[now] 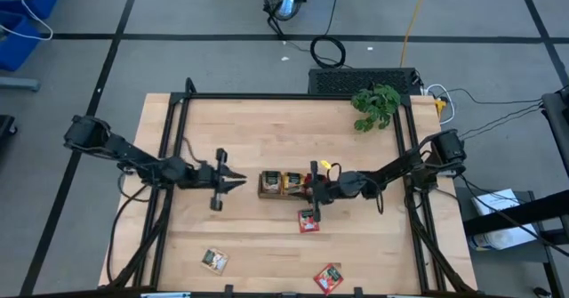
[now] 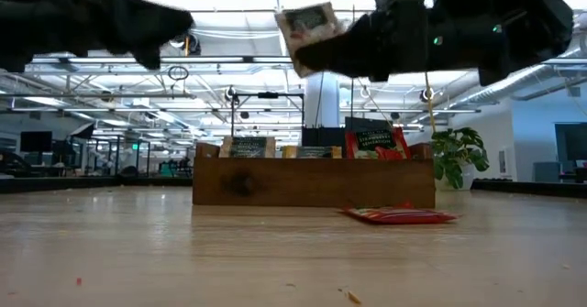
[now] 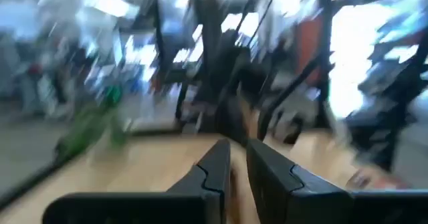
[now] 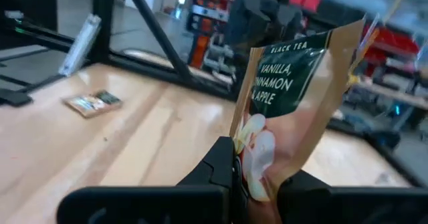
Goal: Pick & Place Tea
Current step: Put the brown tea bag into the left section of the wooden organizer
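Observation:
My right gripper [image 1: 313, 189] hovers over the right end of the brown tray [image 1: 267, 194], shut on a tea sachet [image 4: 294, 83] printed "Black tea, vanilla, cinnamon, apple". The tray [image 2: 312, 183] has sachets standing in its compartments. A red sachet [image 1: 308, 220] lies flat on the table just in front of the tray. Two more sachets [image 1: 213, 260] [image 1: 328, 278] lie near the front edge. My left gripper [image 1: 238, 182] hangs left of the tray; its fingers [image 3: 214, 167] stand a narrow gap apart with nothing between them. My right gripper pinches the sachet's lower edge [image 4: 251, 167] between its two fingers. The fingers run level, coming from the table's right side. The sachet [image 2: 307, 25] sticks out beyond the fingertips, slightly bent, lifted clear above the tray.
A leafy plant [image 1: 376, 105] stands at the table's far right corner. The black frame rails [image 1: 173, 147] run along the table's left and right sides. Bare wood lies between the tray and the front-edge sachets.

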